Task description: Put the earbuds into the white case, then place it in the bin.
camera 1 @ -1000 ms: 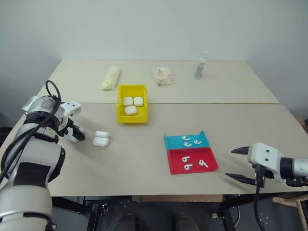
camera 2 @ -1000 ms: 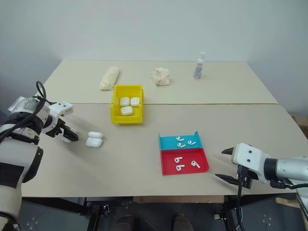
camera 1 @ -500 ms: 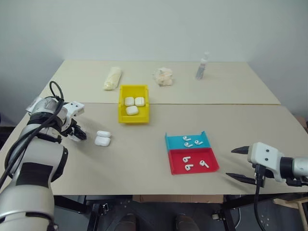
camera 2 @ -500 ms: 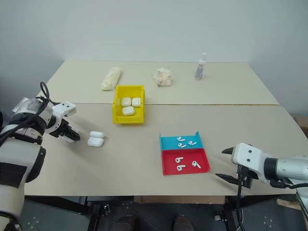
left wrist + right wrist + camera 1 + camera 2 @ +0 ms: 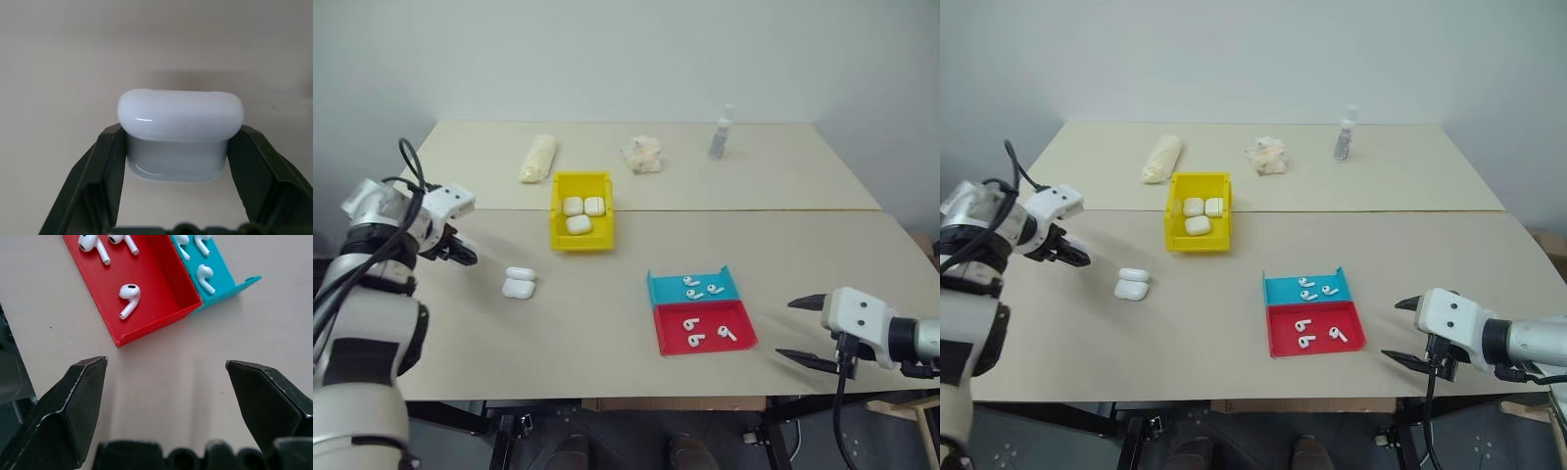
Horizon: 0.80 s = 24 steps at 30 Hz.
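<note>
Case (image 5: pixel 519 282), white, lid seemingly open, lies flat on the near table (image 5: pixel 597 333), just short of the yellow bin (image 5: pixel 582 245). It sits where it did a second ago. What changed is the left gripper (image 5: pixel 462 255). It was low with its fingers spread, just beside the case; now it is raised and farther off, its claw drawn narrow and holding a white case. Its wrist view frames a case between the fingers (image 5: pixel 107 166), and they touch it. I judge the grab missed, so the filling step is not begun.

The earbuds (image 5: pixel 695 287) lie in the blue tray (image 5: pixel 651 284) and the red tray (image 5: pixel 710 315). The right gripper (image 5: pixel 785 329) hangs wide and empty near the front edge, beside the red tray. Bare tabletop runs between case and trays, giving easy room (the bin already holds three cases).
</note>
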Motion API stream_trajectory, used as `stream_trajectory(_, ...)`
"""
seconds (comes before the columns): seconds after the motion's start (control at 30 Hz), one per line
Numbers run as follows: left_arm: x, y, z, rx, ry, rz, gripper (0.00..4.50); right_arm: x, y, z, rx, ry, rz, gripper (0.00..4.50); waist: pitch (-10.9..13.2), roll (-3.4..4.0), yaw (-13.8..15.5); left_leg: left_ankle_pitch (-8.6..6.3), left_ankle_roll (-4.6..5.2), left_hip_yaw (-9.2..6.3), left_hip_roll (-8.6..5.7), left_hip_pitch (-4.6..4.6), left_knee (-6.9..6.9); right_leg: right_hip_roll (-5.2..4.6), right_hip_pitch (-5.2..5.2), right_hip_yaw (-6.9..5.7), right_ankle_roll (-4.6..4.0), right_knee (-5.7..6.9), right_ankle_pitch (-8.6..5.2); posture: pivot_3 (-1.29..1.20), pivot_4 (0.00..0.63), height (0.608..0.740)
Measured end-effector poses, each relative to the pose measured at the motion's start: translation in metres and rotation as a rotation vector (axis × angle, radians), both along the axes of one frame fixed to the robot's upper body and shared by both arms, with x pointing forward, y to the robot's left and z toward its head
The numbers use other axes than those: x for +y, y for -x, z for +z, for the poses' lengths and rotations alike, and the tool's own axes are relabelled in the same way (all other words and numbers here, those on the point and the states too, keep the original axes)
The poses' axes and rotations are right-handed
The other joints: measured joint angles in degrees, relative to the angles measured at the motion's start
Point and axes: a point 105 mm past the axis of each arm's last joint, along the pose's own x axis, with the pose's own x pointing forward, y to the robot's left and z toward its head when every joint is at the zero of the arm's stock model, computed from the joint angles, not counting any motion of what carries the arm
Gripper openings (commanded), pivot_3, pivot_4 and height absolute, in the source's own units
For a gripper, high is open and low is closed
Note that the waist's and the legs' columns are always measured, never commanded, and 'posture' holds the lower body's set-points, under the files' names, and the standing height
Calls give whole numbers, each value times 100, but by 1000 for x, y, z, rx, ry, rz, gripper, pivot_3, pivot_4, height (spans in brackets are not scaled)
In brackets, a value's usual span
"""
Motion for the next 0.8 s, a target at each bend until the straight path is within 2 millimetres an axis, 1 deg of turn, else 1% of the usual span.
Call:
stream_trajectory(0.07, -21, 14, 11, -95, 62, -138, 2778, 2, -4, 16, -45, 9, 18, 4500, 0, 0, -16, 4, -7, -27, 2, -4, 3, -1, -5, 1, 0, 5, 0, 0, 150, 740)
stream_trajectory(0.1, -33, 18, 17, -135, 93, -202, 2778, 4, -5, 23, -61, 10, 31, 4500, 0, 0, 5, 6, -11, -27, 4, -5, 6, -1, -6, 0, -1, 5, 1, 0, 150, 740)
stream_trajectory(0.13, -48, 28, 24, -207, 139, -281, 2778, 8, -7, 33, -75, 11, 53, 4500, 0, 1, 18, 8, -13, -30, 6, -5, 7, -2, -5, -1, -2, 3, 2, 0, 150, 740)
stream_trajectory(0.23, -85, 50, 43, -376, 280, -449, 2778, 15, -10, 51, -61, 29, 91, 4500, -1, 2, 56, 7, -12, -29, 7, 8, 8, -2, 10, -4, -2, -1, 2, 0, 150, 740)
stream_trajectory(0.3, -104, 63, 48, -446, 355, -523, 2778, 22, -10, 57, -32, 45, 136, 4500, -2, 4, 75, 6, -11, -31, 5, 17, 8, -2, 26, -11, -2, -5, 2, 0, 150, 740)
stream_trajectory(0.47, -156, 84, 29, -569, 573, -696, 2778, 41, -12, 58, 70, 120, 232, 4500, -3, 6, 69, 4, -7, -29, -1, 18, 10, -6, 25, -6, -2, -10, 2, 0, 150, 740)
stream_trajectory(0.53, -162, 87, 28, -636, 610, -729, 2778, 47, -13, 56, 118, 145, 247, 4500, -5, 8, 56, 4, -7, -29, 0, 18, 8, -5, 20, -5, -3, -10, 3, 0, 150, 740)
stream_trajectory(0.63, -182, 95, 33, -785, 719, -819, 2778, 56, -13, 45, 223, 202, 239, 4500, -11, 19, 52, 4, -7, -26, -5, 19, 6, -10, 19, -1, -3, -16, 2, 0, 150, 740)
stream_trajectory(0.7, -191, 101, 28, -832, 778, -858, 2778, 62, -13, 37, 281, 213, 223, 4500, -11, 19, 51, 4, -7, -27, -5, 19, 6, -9, 17, -1, -3, -17, 2, 0, 150, 740)
stream_trajectory(0.8, -195, 103, 18, -872, 845, -866, 2778, 71, -13, 31, 320, 202, 198, 4500, -12, 21, 57, 4, -7, -26, -7, 20, 6, -9, 16, 1, -3, -20, 2, 0, 150, 740)
